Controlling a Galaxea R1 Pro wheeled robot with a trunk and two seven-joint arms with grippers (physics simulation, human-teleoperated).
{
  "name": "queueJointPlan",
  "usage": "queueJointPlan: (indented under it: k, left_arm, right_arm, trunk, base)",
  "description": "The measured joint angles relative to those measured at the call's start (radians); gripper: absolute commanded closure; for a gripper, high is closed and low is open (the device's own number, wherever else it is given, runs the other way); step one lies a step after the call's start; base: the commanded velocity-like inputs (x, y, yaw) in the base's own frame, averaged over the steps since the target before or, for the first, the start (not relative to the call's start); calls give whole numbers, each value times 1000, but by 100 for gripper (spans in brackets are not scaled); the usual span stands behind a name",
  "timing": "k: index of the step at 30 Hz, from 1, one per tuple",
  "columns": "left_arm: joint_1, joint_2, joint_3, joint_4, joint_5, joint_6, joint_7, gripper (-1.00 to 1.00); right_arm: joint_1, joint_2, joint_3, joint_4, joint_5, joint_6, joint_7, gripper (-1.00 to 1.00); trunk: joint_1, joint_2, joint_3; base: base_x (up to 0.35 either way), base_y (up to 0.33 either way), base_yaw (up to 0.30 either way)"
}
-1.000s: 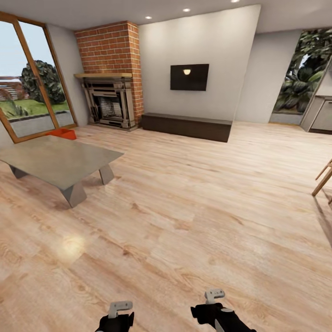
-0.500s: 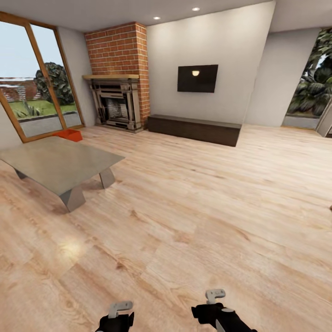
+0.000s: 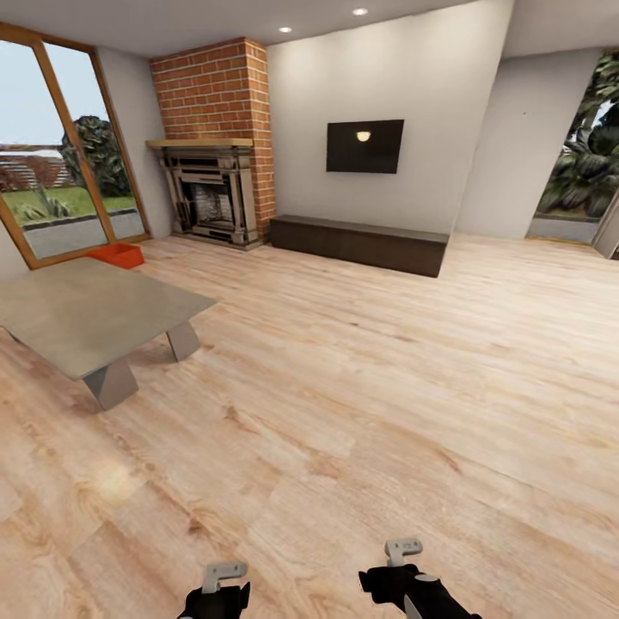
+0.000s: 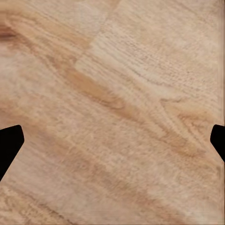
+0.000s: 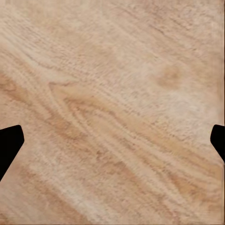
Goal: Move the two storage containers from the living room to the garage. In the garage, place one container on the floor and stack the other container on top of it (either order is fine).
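Over by the brick fireplace (image 3: 212, 155), one orange-red storage container (image 3: 117, 254) sitting on the wood floor (image 3: 361, 378) to its left, behind the grey table (image 3: 86, 314), left pincer (image 4: 112, 140) and right pincer (image 5: 112, 140) both hanging spread over bare planks.

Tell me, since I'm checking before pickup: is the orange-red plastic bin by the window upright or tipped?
Upright: the orange-red plastic bin sits flat on the wood floor with its open top upward, behind the grey table.

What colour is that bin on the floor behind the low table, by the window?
Orange-red: the storage container, partly hidden behind the grey table. Head view shows it best.
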Motion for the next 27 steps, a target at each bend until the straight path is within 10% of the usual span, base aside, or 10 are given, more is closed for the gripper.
queueJointPlan:
  k: [27]
  left_arm:
    - [0, 0, 0, 0, 0, 0, 0, -100]
  right_arm:
    - [0, -3, -3, 2, 1, -50, 1, -100]
  trunk:
    - [0, 0, -12]
  base:
    - [291, -225, 89]
